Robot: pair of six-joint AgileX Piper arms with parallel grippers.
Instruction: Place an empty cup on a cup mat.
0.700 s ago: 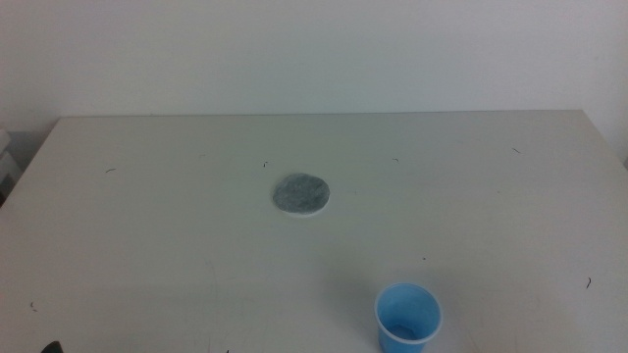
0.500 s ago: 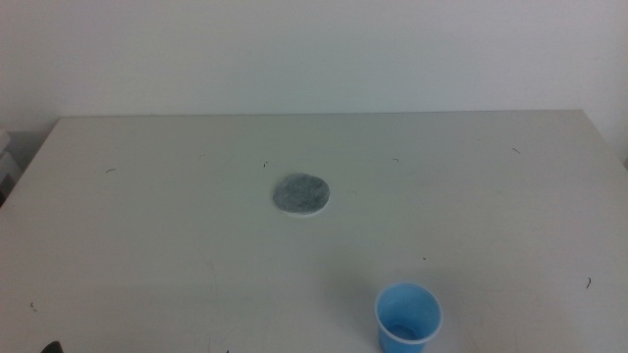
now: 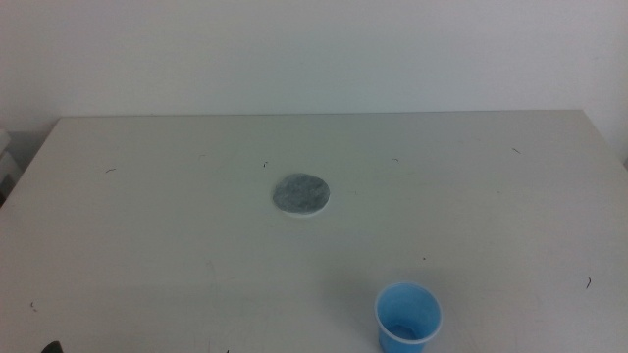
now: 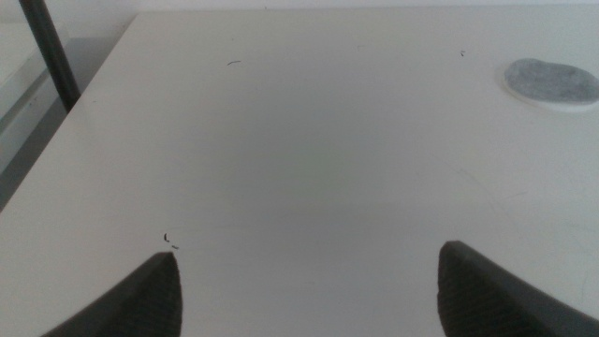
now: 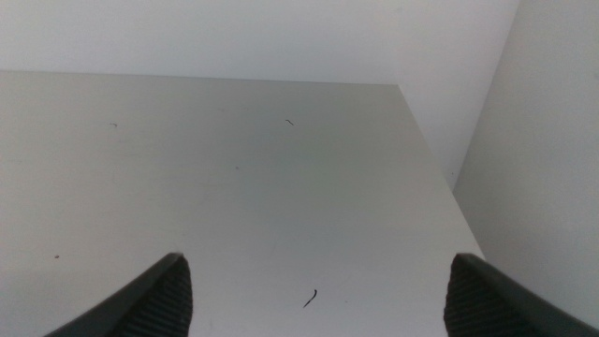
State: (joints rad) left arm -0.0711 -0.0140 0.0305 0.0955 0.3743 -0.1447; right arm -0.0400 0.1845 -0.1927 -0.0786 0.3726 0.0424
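A small bright blue cup (image 3: 407, 319) stands upright and empty on the white table, near the front edge, right of centre. The round mottled grey cup mat (image 3: 301, 194) with a thin white edge lies flat near the table's middle, well apart from the cup; it also shows in the left wrist view (image 4: 552, 81). My left gripper (image 4: 309, 285) is open and empty over the table's front left part. My right gripper (image 5: 314, 285) is open and empty over the table's right part. Only a dark tip of my left gripper shows in the middle view, at the bottom left. The cup is out of both wrist views.
The white table (image 3: 147, 226) carries a few small dark marks. A dark post (image 4: 49, 51) stands off the table's left edge. The table's right edge (image 5: 440, 168) runs close to a white wall.
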